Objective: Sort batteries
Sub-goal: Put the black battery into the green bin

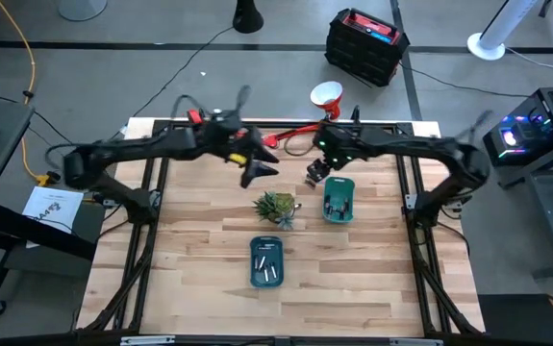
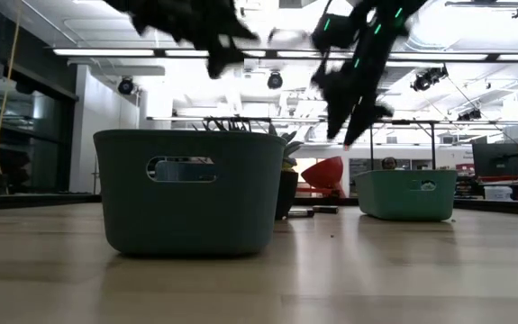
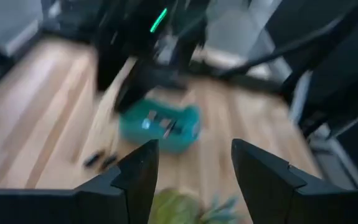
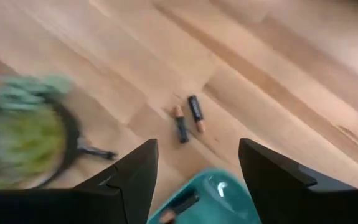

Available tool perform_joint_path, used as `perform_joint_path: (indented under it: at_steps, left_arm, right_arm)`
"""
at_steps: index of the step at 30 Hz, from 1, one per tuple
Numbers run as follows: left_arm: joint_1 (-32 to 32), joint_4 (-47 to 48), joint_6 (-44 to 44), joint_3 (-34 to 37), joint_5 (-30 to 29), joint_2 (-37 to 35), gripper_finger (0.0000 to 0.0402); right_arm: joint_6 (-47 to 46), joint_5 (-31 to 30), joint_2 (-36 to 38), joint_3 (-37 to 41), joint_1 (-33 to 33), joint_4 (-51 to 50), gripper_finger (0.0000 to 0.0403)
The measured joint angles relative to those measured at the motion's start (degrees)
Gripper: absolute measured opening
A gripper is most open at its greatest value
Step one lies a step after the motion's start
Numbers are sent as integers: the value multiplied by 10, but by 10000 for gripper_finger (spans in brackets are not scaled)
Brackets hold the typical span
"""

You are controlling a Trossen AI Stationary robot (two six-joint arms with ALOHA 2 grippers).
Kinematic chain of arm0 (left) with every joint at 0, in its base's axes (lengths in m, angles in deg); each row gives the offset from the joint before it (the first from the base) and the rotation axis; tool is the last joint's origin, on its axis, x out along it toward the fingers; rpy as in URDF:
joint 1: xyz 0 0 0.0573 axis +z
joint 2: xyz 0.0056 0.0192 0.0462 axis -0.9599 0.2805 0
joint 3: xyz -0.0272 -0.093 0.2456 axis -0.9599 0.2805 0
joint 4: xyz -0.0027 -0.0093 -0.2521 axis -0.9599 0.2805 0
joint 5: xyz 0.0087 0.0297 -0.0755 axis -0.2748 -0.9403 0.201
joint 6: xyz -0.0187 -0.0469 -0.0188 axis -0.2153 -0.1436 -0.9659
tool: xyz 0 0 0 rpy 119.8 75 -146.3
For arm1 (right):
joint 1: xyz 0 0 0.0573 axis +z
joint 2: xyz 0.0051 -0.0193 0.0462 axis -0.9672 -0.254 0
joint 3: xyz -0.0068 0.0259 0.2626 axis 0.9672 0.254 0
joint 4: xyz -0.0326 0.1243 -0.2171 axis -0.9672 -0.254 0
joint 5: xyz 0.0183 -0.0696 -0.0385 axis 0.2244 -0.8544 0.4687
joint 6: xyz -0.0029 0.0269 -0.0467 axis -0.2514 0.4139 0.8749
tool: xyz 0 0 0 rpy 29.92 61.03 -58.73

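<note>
We judge the sorting well under way but not finished. The near teal tray [image 1: 266, 262] already holds several batteries [image 1: 267, 266], and the far teal tray [image 1: 339, 200] holds a few more [image 3: 159, 122]. Two loose batteries [image 4: 187, 117] lie side by side on the bare bench [image 1: 180, 259], just ahead of the right pincer [image 4: 197, 165] and between the far tray and the potted green plant [image 1: 277, 207]. As far as we can see, these two and one beside the plant pot are what is left to sort; whether others hide behind the trays we cannot tell.

The right pincer hangs above the bench over the far edge of the far tray, jaws spread wide and empty, the two loose batteries just beyond its fingertips. The left pincer [image 3: 194, 165] is raised in the air with its jaws apart and nothing between them; the plant sits just below it and the far tray lies ahead of it, under the right arm.

We think the next step is for the right pincer to pick up one of the loose batteries.
</note>
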Motion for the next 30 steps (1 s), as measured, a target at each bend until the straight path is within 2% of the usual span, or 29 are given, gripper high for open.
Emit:
perform_joint_path:
  at_steps: [4,9,12,20,25,30]
  left_arm:
    - [-30,-28,-35,39,-49,-97,192]
    - [-73,-28,-52,67,-173,-171,192]
    - [-91,-24,-67,73,-213,-192,192]
    - [-116,-32,-83,74,-252,-197,192]
    - [-124,-37,-91,74,-257,-197,192]
    - [-125,-58,-98,74,-257,-206,192]
  right_arm:
    - [63,50,-84,0,-29,29,217]
    - [94,54,-148,0,-45,46,210]
    - [116,54,-171,0,-41,49,196]
    - [136,49,-199,0,-25,108,157]
    - [151,-9,-225,-3,-10,114,133]
    - [164,-26,-236,-3,-8,115,71]
